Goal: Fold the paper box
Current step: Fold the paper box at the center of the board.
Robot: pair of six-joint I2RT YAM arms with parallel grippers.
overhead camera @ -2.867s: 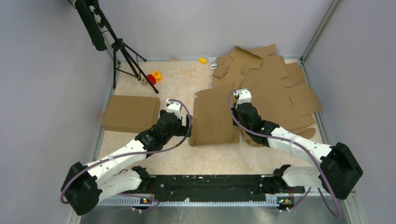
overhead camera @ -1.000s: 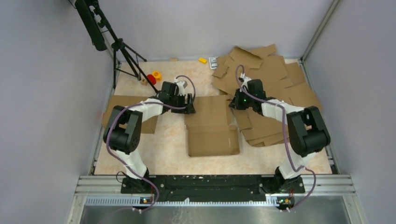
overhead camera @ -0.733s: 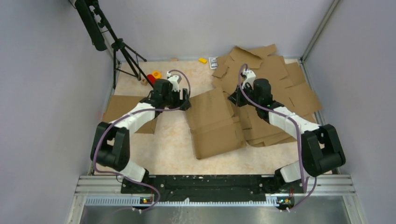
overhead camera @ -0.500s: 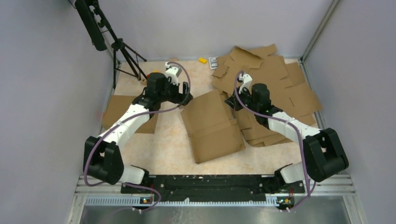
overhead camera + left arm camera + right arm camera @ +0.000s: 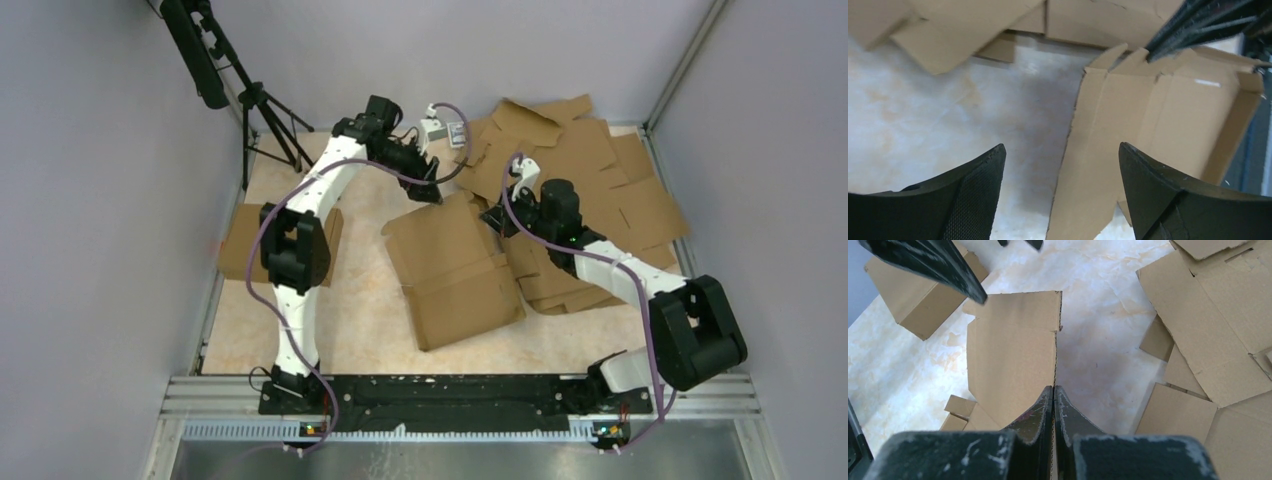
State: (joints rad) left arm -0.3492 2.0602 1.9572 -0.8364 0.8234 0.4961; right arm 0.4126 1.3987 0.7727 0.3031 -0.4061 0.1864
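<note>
Early days, I'd judge: the box (image 5: 455, 270) lies just left of the pile (image 5: 590, 190), mostly flat with its walls not yet raised, the right gripper (image 5: 1054, 390) pinching its pile-side edge and the left gripper (image 5: 1060, 155) gaping wide and empty above the box's back edge.

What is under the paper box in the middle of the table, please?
The table shows beside the box, shadowed next to the edge that the right gripper pinches. Anything beneath the cardboard itself is covered.
</note>
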